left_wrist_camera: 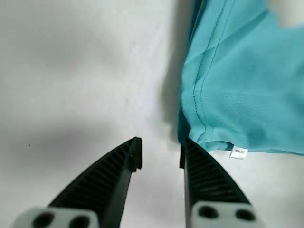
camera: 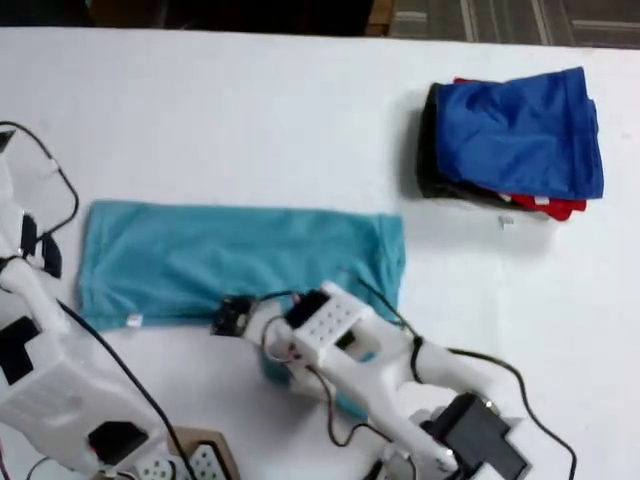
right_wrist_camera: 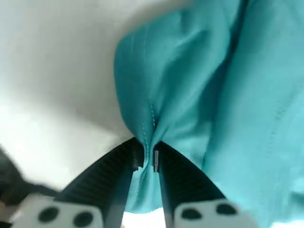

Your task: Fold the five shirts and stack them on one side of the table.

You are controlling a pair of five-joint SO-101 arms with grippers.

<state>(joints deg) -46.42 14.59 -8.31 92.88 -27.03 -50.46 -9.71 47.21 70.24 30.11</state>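
Observation:
A teal shirt point(camera: 240, 260) lies as a long folded band across the middle of the white table point(camera: 250, 120). My right gripper point(right_wrist_camera: 148, 159) is shut on a pinched fold of the teal shirt point(right_wrist_camera: 213, 95) at its near edge, under the right arm point(camera: 340, 350). My left gripper point(left_wrist_camera: 159, 152) hangs open over bare table just beside the shirt's corner point(left_wrist_camera: 204, 128), where a small white tag point(left_wrist_camera: 239, 153) shows. Nothing is between its fingers. A stack of folded shirts point(camera: 515, 135), blue on top of red and black, sits at the far right.
The left arm's white body point(camera: 50, 390) and its black cables point(camera: 60, 190) occupy the near left. The right arm's base point(camera: 475, 440) stands at the near edge. The table's far edge meets a dark floor point(camera: 250, 12).

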